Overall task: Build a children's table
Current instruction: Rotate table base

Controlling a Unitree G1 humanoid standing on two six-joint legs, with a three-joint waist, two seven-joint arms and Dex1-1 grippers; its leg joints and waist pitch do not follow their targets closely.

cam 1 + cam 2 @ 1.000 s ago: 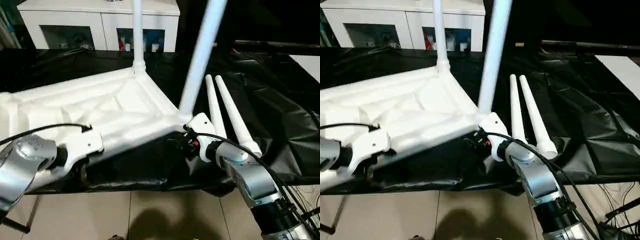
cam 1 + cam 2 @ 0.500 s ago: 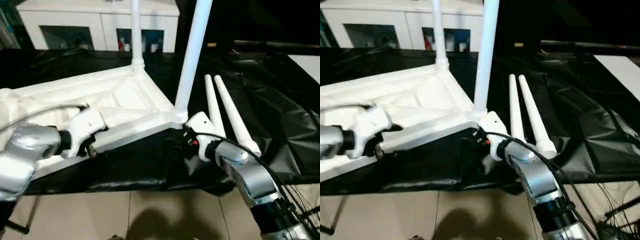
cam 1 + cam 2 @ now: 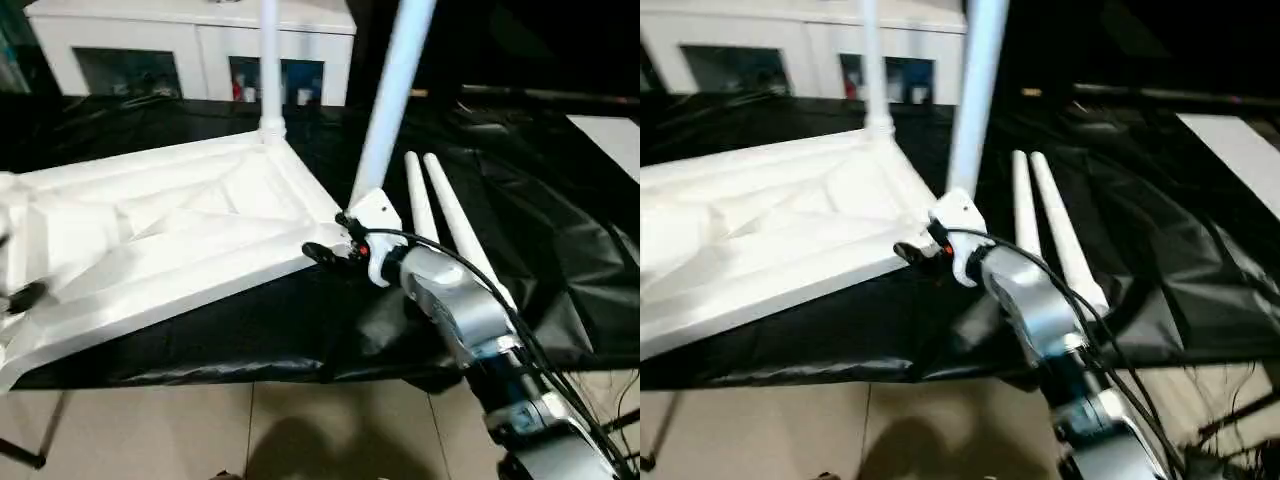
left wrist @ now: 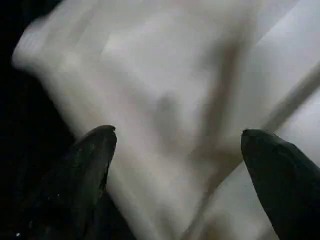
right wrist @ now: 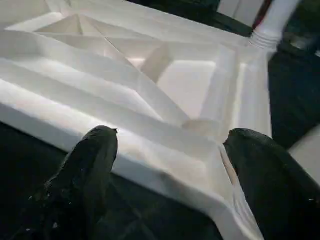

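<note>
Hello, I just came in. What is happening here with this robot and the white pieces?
A humanoid robot is putting together a children's table. The white tabletop lies upside down on black sheeting, ribs up. Two legs already stand in its corner sockets: the near leg and the far leg. Two loose legs lie beside it on the sheeting. The right gripper, jaws open, is at the tabletop's near corner. The left gripper is open too, close over white plastic.

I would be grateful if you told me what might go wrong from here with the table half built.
1. The tabletop overhangs the near edge of the black-covered surface; a push could tip it off.
2. The right gripper, jaws open, sits close beside the near fitted leg and could knock it askew.
3. Two loose legs beside the forearm could roll.
</note>
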